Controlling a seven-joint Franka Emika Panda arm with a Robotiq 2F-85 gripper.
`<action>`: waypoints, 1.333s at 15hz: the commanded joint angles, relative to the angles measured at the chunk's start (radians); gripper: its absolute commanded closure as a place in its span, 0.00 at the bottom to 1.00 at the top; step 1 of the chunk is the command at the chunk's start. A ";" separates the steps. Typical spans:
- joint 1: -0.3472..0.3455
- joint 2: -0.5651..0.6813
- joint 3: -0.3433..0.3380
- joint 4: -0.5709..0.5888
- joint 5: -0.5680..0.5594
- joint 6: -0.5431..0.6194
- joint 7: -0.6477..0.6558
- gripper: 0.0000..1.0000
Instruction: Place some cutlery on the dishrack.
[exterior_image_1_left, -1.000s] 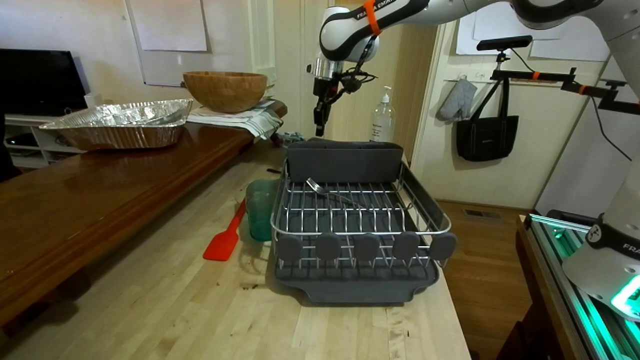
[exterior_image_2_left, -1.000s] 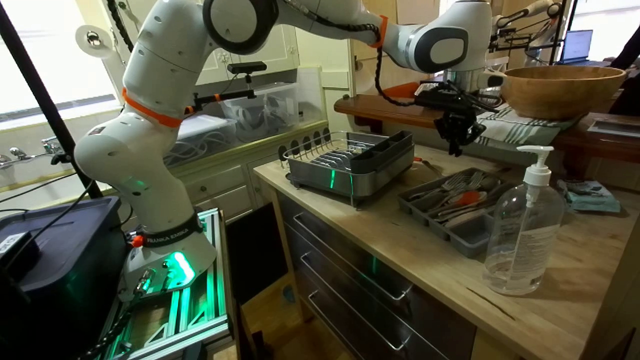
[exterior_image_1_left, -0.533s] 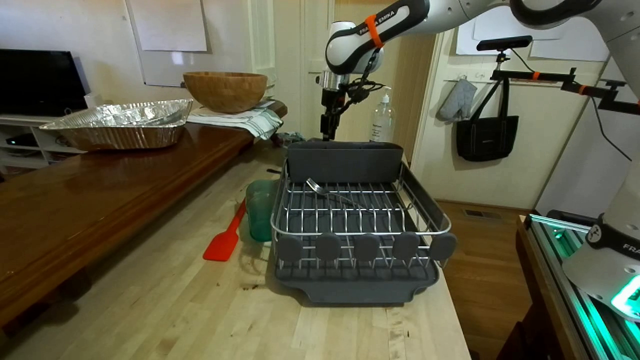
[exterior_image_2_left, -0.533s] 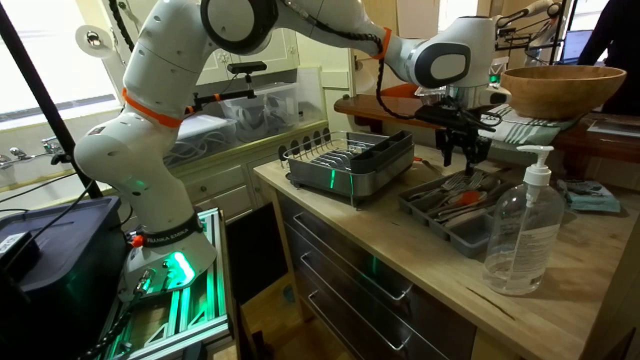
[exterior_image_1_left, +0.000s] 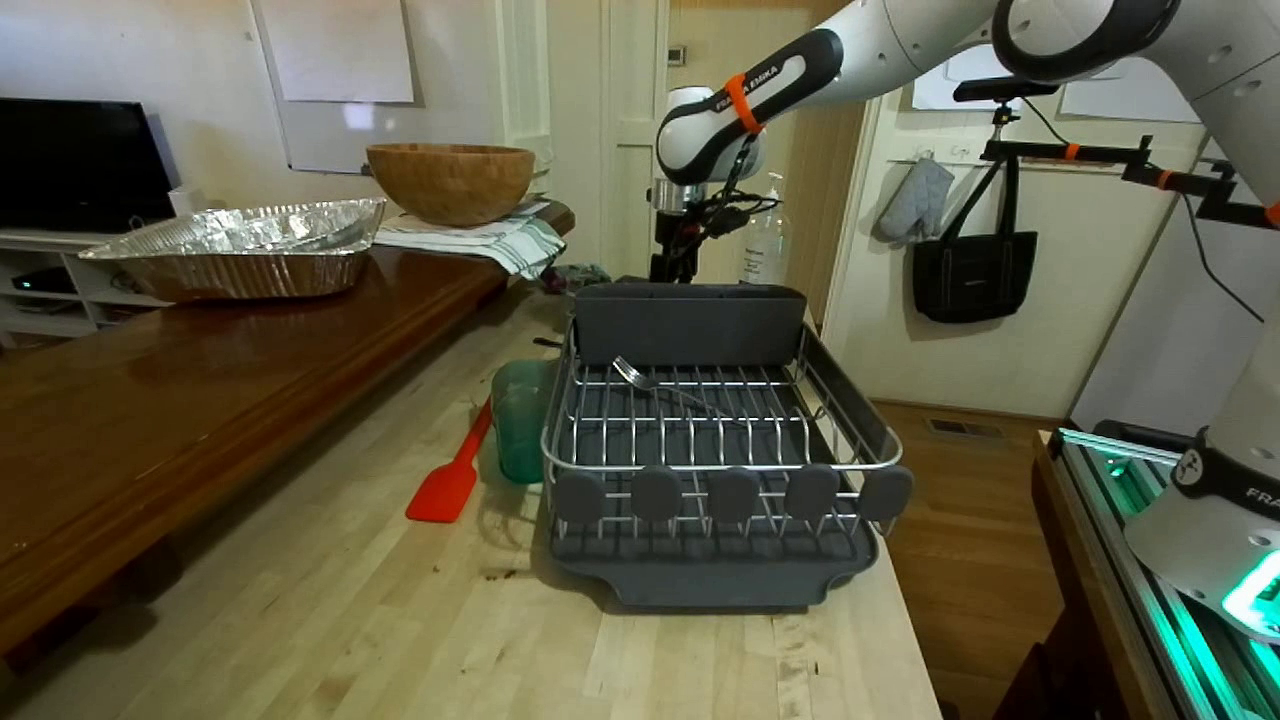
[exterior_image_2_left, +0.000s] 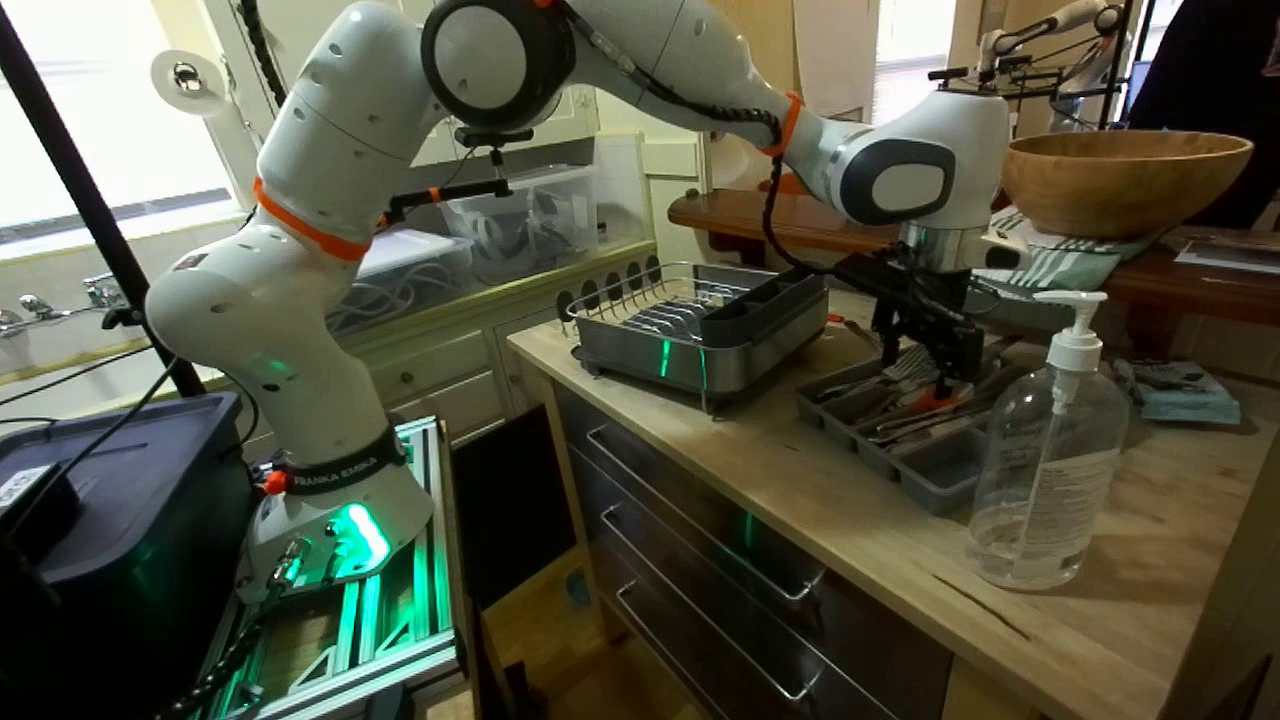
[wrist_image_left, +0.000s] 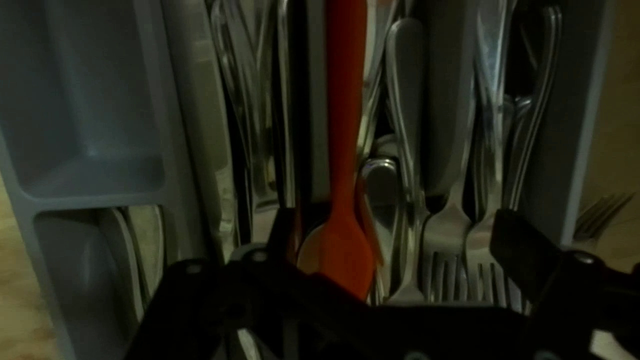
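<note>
The dishrack (exterior_image_1_left: 715, 582) stands on the counter, its silvery wire grid inside a dark grey tray. One fork (exterior_image_1_left: 634, 374) lies slanted across that grid. Behind the rack, a grey cutlery tray (exterior_image_2_left: 880, 462) holds forks, knives and spoons. Just over this tray my gripper (exterior_image_2_left: 916, 370) points down; in an exterior view the rack's caddy hides its tips. The wrist view has the gripper (wrist_image_left: 392, 225) wide open above an orange spoon (wrist_image_left: 345, 240) and several forks (wrist_image_left: 447, 240), gripping nothing. Whether the fingertips touch any cutlery I cannot tell.
A clear pump bottle (exterior_image_2_left: 1045, 500) stands near the cutlery tray. Beside the rack are a green cup (exterior_image_1_left: 522, 420) and a red spatula (exterior_image_1_left: 450, 480). On the raised wooden ledge sit a wooden bowl (exterior_image_2_left: 1125, 185) and a foil pan (exterior_image_1_left: 240, 250).
My gripper has come down from above the counter to the cutlery tray. Its fingers have spread from nearly shut to wide open. The rack and its fork are unmoved.
</note>
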 joint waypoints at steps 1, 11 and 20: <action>-0.018 0.069 0.011 0.074 0.037 0.006 0.036 0.03; -0.009 0.163 -0.001 0.210 0.010 -0.022 0.078 0.65; 0.012 0.097 -0.008 0.181 -0.021 -0.110 0.067 0.95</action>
